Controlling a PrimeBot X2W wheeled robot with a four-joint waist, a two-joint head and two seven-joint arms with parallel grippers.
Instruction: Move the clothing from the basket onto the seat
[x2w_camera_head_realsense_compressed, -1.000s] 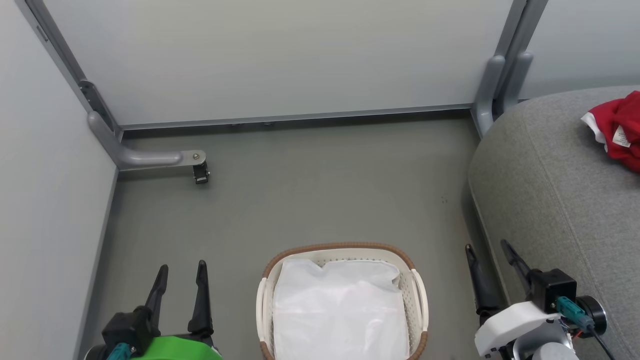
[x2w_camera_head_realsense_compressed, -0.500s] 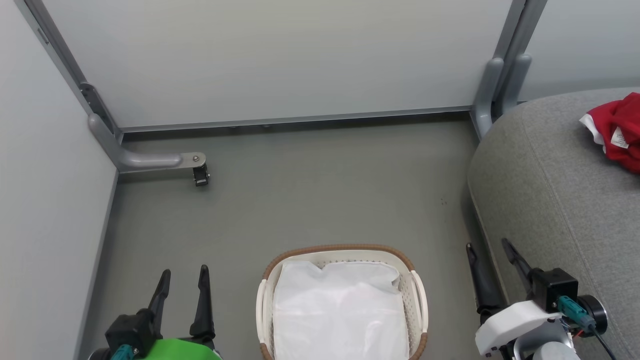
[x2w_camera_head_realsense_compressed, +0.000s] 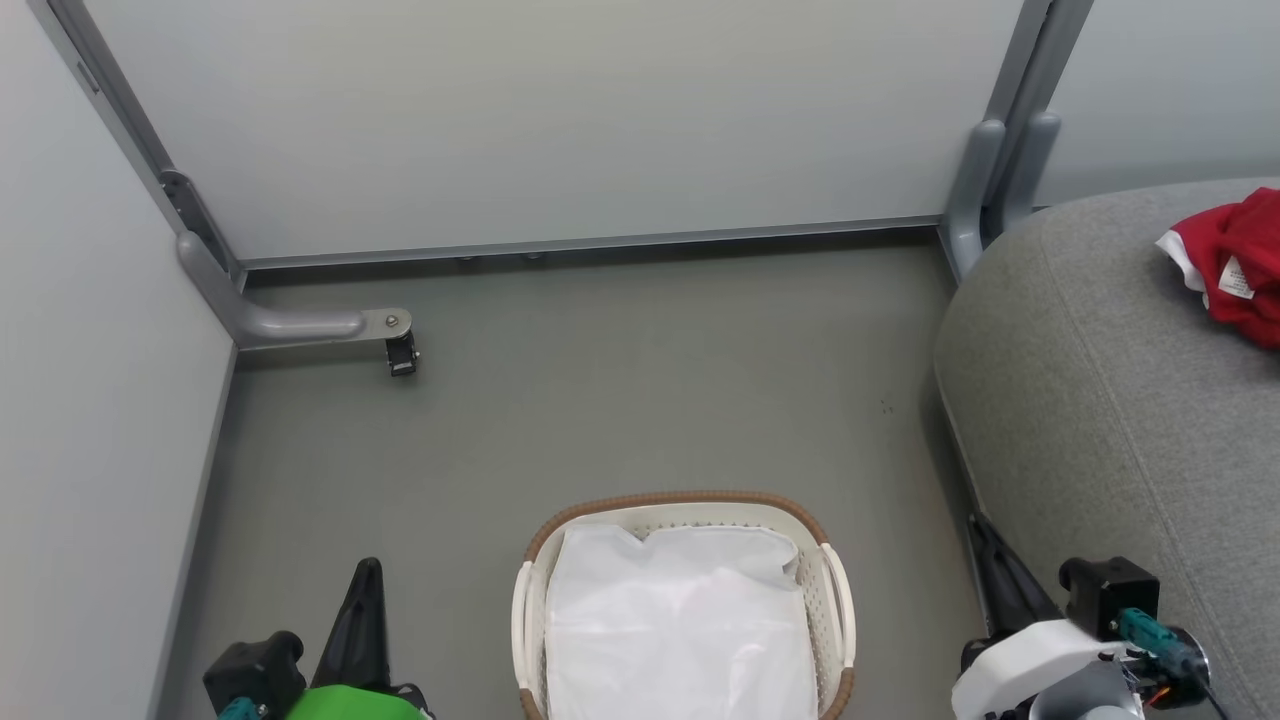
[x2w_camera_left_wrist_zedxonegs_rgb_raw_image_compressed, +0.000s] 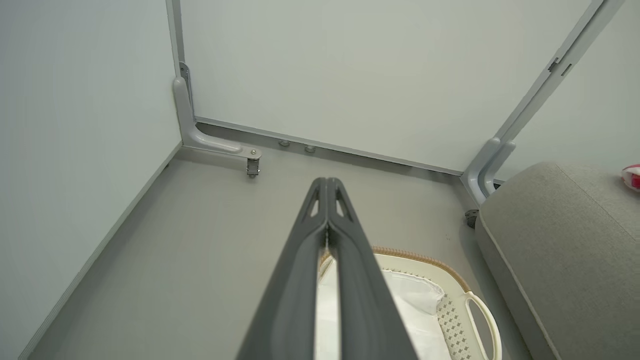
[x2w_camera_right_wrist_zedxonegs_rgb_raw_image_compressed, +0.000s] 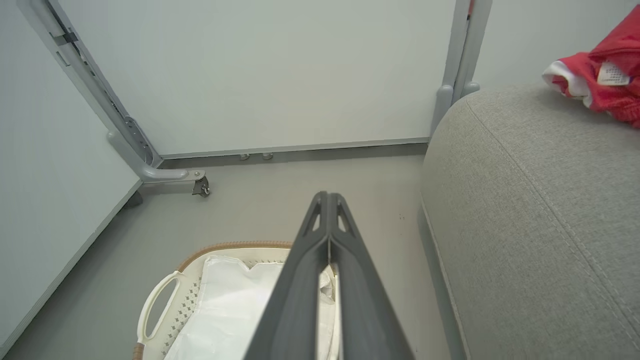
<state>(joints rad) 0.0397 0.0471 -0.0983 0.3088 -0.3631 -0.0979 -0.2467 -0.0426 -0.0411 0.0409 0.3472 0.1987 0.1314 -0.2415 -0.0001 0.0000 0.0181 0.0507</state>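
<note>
The red clothing lies crumpled on the grey seat, well in from its rounded left edge. It is a heap with no clear long axis, and its white-trimmed side is turned left. The basket stands on the floor near the seat's left edge, handles to left and right, holding a white liner; its near end is cut off, so its long axis cannot be told. The left pincer and right pincer flank the basket, each with its fingers pressed together on nothing.
</note>
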